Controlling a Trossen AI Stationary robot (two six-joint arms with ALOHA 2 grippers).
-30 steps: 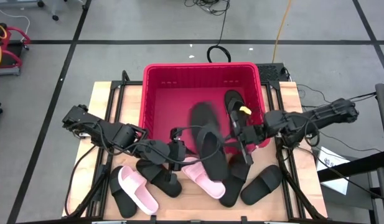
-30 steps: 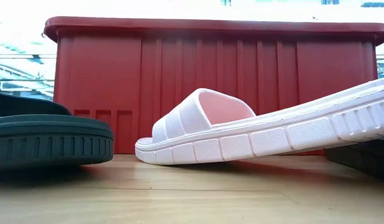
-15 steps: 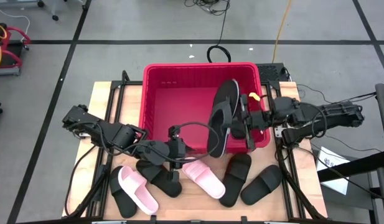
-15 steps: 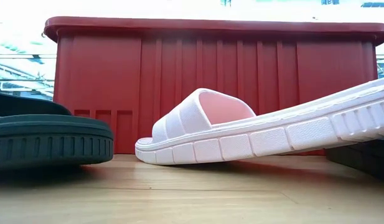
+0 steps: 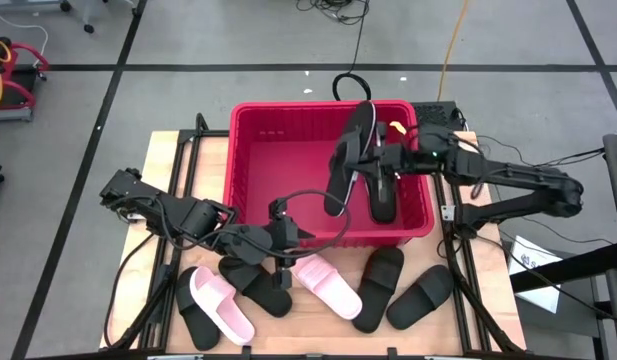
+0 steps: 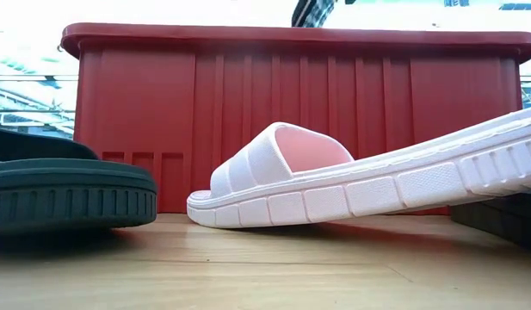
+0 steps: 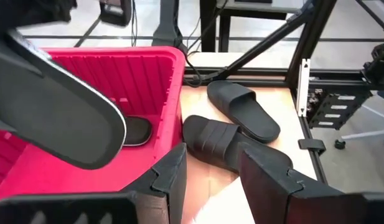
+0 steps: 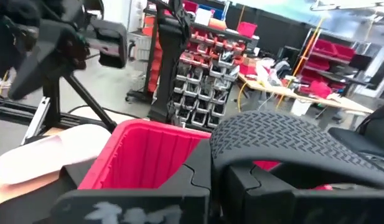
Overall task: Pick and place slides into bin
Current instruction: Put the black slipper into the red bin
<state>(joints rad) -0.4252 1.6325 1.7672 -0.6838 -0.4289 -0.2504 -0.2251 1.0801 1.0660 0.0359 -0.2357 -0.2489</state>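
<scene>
High view: red bin (image 5: 250, 150) w/ 1 black slide (image 5: 381, 195) inside; right gripper (image 5: 370, 158) pinching another (image 5: 343, 160) above.

The high view looks straight down on the whole bench (image 5: 168, 150) and the red bin (image 5: 288, 160). The low view sits at bench height, close against a pink slide (image 6: 334, 185), facing the bin's wall. Each wrist view looks forward past its own jaws; both see the bin.
</scene>
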